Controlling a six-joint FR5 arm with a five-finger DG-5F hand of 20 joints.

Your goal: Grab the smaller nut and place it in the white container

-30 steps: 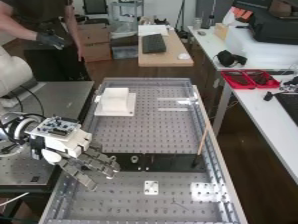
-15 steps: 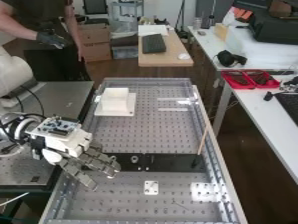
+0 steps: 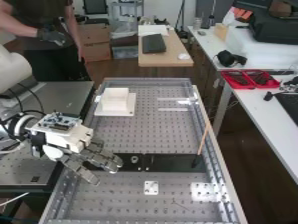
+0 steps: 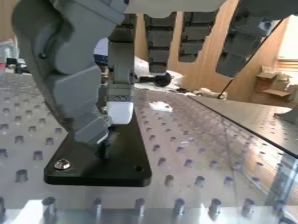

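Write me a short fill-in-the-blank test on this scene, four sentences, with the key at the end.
The long plate beneath the hand is coloured ____. In the high view, the white container stands toward the ____ end of the perforated bench. The thin stick leans near the bench's ____ side in the high view. The trays on the side table are coloured ____.

Missing words: black; far; right; red.
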